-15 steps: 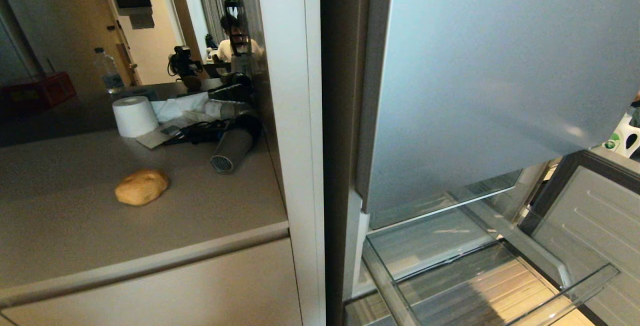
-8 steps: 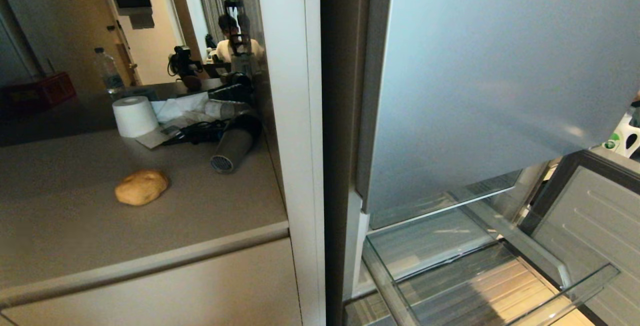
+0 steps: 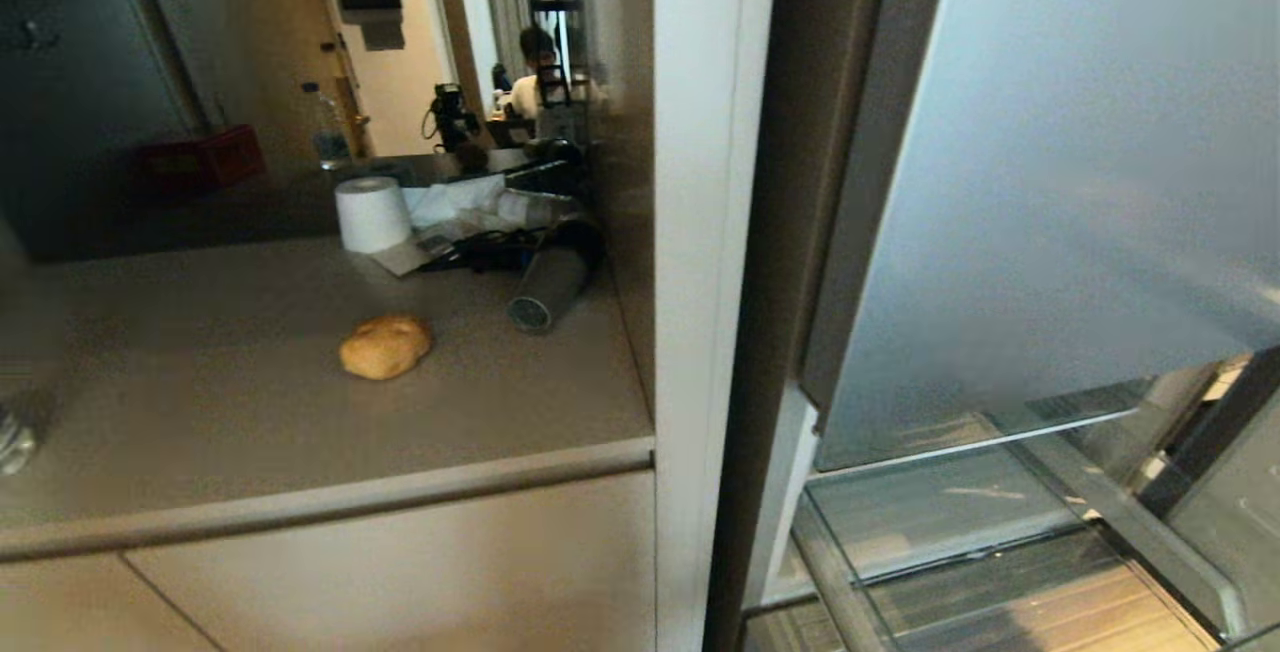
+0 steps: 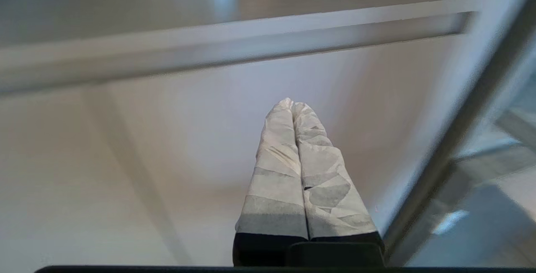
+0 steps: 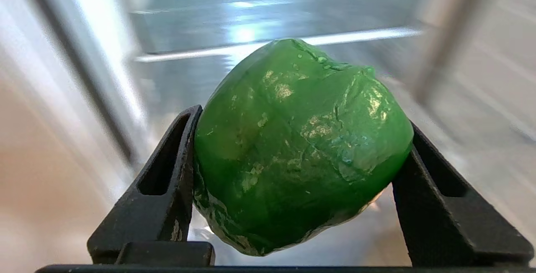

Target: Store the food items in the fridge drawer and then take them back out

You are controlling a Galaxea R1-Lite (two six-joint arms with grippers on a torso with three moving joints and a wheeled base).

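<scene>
fridge door [image 3: 1080, 192], matte silver-blue, fills the right of the head view, shut above. open fridge drawer [image 3: 1000, 552] below it, pulled out, with clear walls and nothing visible inside. white upright panel [image 3: 700, 262] between fridge and alcove. grey surface [image 3: 250, 412] in the alcove at left, rounded front edge, pale cabinet front [image 3: 400, 572] beneath. mirrored back wall behind, reflecting a person, a red box [image 3: 200, 160] and a clear water bottle [image 3: 328, 132].

green bell pepper [image 5: 301, 147], glossy, clamped between the two black fingers of the right gripper [image 5: 299, 189], one finger on each flank, off any support; fridge glass and rails blurred behind it. neither arm visible in the head view.

grey hair dryer [image 3: 548, 284] lying on its side at the back right of the surface, amid dark cables and white cloth. white paper roll [image 3: 372, 214] upright just left of that clutter.

golden-brown roundish lump [image 3: 385, 347] resting alone near the middle of the surface, well apart from the drawer.

left gripper [image 4: 293, 105] low before the cabinet front, below the surface edge; tape-wrapped fingers [image 4: 276, 172] pressed together, holding nothing.
</scene>
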